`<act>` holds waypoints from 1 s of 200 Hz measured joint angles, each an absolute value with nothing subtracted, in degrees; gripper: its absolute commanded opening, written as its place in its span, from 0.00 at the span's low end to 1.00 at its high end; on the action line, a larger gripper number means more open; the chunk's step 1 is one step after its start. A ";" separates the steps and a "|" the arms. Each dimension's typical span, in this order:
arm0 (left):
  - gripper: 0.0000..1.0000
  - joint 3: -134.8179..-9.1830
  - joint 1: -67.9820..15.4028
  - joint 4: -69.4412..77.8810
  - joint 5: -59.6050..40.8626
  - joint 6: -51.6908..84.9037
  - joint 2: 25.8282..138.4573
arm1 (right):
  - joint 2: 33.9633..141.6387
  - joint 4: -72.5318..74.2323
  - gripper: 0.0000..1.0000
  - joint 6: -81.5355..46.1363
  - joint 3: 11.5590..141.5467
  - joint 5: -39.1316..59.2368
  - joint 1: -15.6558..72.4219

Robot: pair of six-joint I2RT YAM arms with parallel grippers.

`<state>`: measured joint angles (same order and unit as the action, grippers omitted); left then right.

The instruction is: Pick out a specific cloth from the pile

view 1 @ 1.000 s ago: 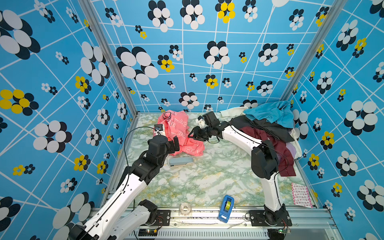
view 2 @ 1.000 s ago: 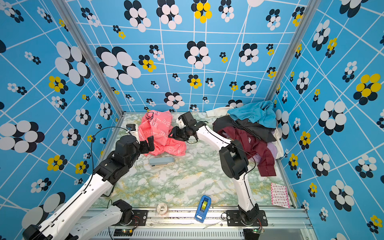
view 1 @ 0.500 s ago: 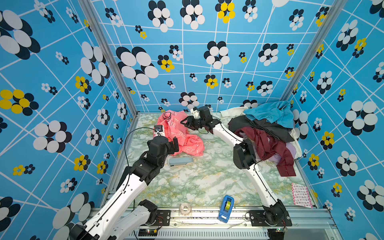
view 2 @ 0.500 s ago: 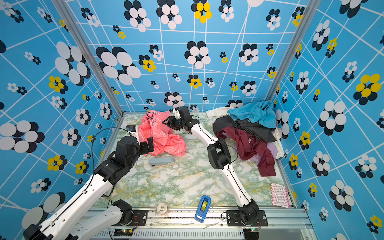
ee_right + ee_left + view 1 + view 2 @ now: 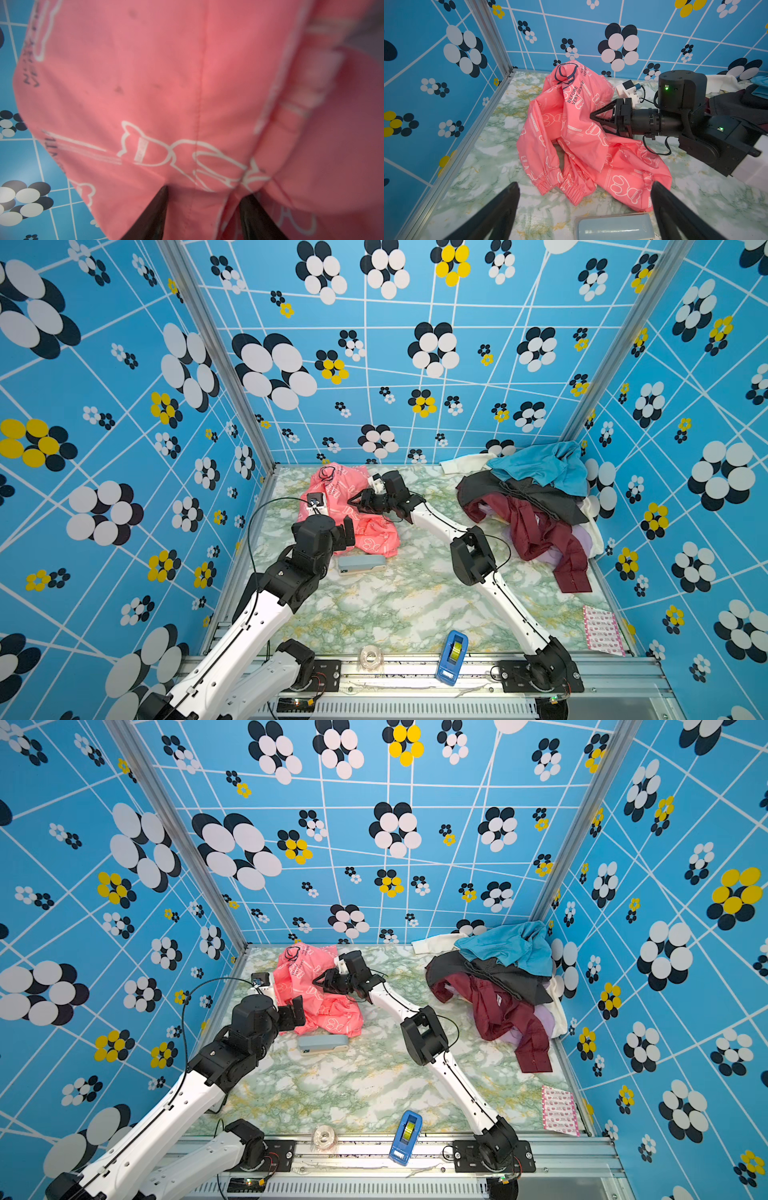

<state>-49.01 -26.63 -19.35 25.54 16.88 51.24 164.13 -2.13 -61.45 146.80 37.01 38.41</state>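
Right hand [image 5: 592,116] reaches, part open, for the thin, crinkly coral-pink cloth [image 5: 571,137]; left hand [image 5: 584,185] gapes empty

black print "BEFORE VERY GENTLE" on the cloth [image 5: 579,141], smaller white labels illegible

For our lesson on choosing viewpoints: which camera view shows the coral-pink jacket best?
The left wrist view: the jacket lies almost whole in frame, with its prints and elastic cuffs sharp. In both top views the jacket is small and partly hidden. The right wrist view gives only a blurred close-up of its fabric.
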 measured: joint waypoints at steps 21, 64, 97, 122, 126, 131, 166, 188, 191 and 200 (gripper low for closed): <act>0.99 -48.90 -26.63 -19.33 25.56 16.88 50.28 | 165.66 0.78 0.57 -63.81 147.79 37.47 39.66; 0.99 -48.45 -26.59 -19.31 25.56 16.88 49.12 | 168.55 5.30 0.59 -67.61 149.80 38.30 40.73; 0.99 -47.66 -26.59 -19.33 25.56 16.91 48.64 | 168.70 6.28 0.65 -67.88 149.84 38.54 40.69; 0.99 -47.13 -26.59 -19.33 25.56 16.91 48.14 | 167.30 2.55 0.76 -63.51 149.47 38.28 40.47; 0.99 -47.09 -26.59 -19.31 25.54 16.91 48.01 | 166.65 1.50 0.76 -62.72 149.10 38.11 40.45; 0.99 -47.09 -26.57 -19.33 25.54 16.91 47.86 | 165.71 0.32 0.76 -61.60 148.46 37.95 40.40; 0.99 -47.03 -26.46 -19.29 25.52 16.93 46.92 | 155.83 -10.22 0.91 -54.06 144.07 36.23 39.68; 0.99 -47.03 -26.37 -19.29 25.32 16.95 46.92 | 147.13 -16.32 0.99 -48.16 139.13 34.41 39.24; 0.99 -47.03 -26.35 -19.29 25.30 16.95 46.92 | 145.51 -17.28 0.99 -47.33 137.95 33.89 39.22; 0.99 -47.03 -26.24 -19.31 25.30 16.95 46.94 | 141.18 -19.00 0.99 -45.10 134.56 32.75 39.09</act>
